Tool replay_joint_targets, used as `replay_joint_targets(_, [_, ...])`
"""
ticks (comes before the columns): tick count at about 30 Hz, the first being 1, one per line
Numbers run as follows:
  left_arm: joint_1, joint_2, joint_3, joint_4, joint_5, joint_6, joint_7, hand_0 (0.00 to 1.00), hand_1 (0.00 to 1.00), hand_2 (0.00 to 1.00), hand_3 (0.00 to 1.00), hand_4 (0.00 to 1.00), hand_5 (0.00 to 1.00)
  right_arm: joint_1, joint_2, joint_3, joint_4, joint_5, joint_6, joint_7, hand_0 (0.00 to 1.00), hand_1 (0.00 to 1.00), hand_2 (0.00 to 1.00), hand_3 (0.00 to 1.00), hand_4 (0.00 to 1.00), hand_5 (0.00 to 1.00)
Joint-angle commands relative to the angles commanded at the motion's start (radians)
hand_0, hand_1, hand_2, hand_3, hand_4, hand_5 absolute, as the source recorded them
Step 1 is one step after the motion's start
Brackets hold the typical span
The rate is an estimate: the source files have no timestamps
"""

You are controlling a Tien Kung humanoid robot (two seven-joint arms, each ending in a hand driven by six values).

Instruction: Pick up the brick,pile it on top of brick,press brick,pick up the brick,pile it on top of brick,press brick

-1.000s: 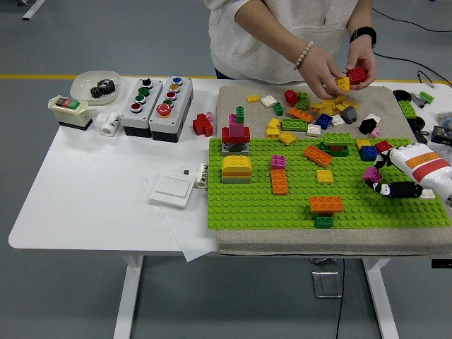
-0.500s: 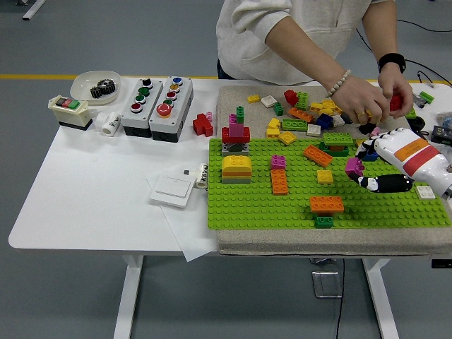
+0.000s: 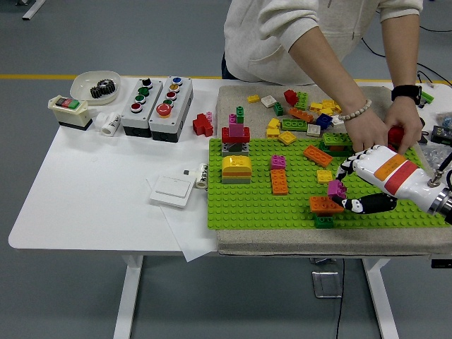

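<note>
My right hand (image 3: 344, 189) reaches in from the right over the green baseplate (image 3: 254, 205), its fingers shut on a small magenta brick (image 3: 336, 188). That brick hangs just above the right end of an orange brick (image 3: 325, 205), which sits on a small green brick (image 3: 324, 221) near the plate's front edge. Whether the magenta brick touches the orange one is unclear. Behind my hand, a person's two hands (image 3: 367, 133) press down at the plate's right rear, one on a red brick (image 3: 395, 135).
More stacks stand on the plate: a yellow-topped block (image 3: 236, 169), a red-magenta tower (image 3: 236, 137), an orange-magenta pair (image 3: 279, 175). Loose bricks (image 3: 304, 109) lie behind. Button boxes (image 3: 155, 102), a white switch (image 3: 171, 190) and a gear dish (image 3: 95, 87) sit left.
My right hand has carried the magenta brick leftward and forward to the orange brick. The person's hands have come down from the loose pile to the plate's right rear.
</note>
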Motion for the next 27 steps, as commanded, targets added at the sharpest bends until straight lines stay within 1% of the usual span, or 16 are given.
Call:
replay_joint_targets(13, [-0.001,0.000,-0.002,0.000,0.005,0.000,0.002,0.747,0.738,0.741,0.593,0.648,0.669,0.018,0.003,-0.031,-0.011,-0.008,0.003,0.004,0.424,0.497,0.529,0.508,0.723,0.599])
replay_joint_targets(27, [-0.008,0.000,0.008,-0.001,-0.012,0.001,-0.005,0.748,0.738,0.739,0.592,0.648,0.669,0.035,0.013,-0.046,-0.028,-0.014,0.002,0.007,0.426,0.499,0.531,0.510,0.734,0.601])
